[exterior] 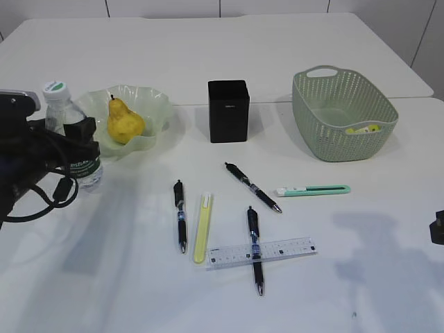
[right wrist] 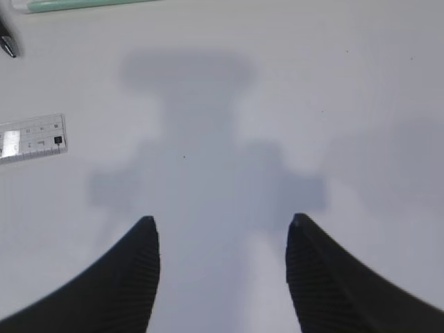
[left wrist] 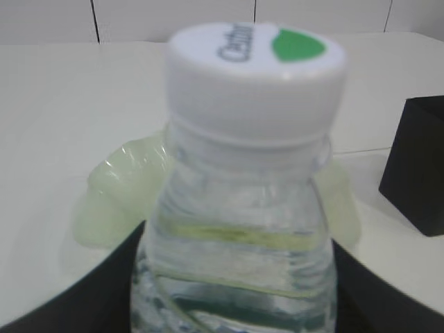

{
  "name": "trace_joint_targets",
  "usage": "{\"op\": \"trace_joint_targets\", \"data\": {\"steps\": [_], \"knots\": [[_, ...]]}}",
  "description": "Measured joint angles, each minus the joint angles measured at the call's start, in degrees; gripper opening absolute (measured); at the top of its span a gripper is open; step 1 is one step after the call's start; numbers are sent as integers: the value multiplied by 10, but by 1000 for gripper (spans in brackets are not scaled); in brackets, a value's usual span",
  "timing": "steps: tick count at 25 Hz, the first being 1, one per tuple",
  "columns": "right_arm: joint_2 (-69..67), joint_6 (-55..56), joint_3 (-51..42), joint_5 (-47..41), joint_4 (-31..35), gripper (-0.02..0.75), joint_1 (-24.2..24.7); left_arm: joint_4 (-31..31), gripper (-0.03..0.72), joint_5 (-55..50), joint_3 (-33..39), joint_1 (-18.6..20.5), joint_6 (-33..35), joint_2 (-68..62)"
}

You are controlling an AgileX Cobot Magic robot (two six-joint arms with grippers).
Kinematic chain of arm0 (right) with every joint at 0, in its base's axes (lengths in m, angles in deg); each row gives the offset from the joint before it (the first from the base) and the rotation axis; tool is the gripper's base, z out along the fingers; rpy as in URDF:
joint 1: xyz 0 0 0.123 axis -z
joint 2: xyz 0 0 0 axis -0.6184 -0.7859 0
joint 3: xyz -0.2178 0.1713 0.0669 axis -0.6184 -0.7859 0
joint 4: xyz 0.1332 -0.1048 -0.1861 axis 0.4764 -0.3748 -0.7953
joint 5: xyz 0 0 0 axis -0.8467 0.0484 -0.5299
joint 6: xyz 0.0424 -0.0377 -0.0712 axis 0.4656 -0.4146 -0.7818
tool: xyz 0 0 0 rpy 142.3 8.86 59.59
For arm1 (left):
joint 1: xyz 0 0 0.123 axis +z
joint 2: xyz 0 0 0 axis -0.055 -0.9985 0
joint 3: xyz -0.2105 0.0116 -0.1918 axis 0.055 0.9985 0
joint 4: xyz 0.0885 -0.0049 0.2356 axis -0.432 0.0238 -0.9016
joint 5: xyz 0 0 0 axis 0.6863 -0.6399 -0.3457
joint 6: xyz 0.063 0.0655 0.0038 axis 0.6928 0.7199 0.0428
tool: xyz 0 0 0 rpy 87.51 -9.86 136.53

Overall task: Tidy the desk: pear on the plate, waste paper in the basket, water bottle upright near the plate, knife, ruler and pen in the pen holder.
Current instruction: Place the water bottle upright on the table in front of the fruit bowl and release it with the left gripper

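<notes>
Far left of frame: left gripper (exterior: pixel 75 142) jaws clamping the clear plastic water bottle with white cap (exterior: pixel 69 132), standing upright beside the wavy pale green plate (exterior: pixel 156 111) holding the yellow pear (exterior: pixel 123 122). Right gripper (right wrist: pixel 222 243) jaws hanging apart, empty, over bare white bench (right wrist: pixel 291 104).

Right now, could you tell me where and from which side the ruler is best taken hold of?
Probably the ruler's right end, from above, jaws across its narrow width. It lies flat, and a black pen crosses its middle, so only the ends are free. The open right gripper hovers nearest that end.
</notes>
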Motion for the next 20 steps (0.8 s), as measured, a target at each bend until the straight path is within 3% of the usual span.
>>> {"op": "trace_joint_targets", "data": {"steps": [20], "knots": [[0, 0, 0, 9, -14, 459, 0, 0, 400, 29, -19, 1, -1, -62]]}}
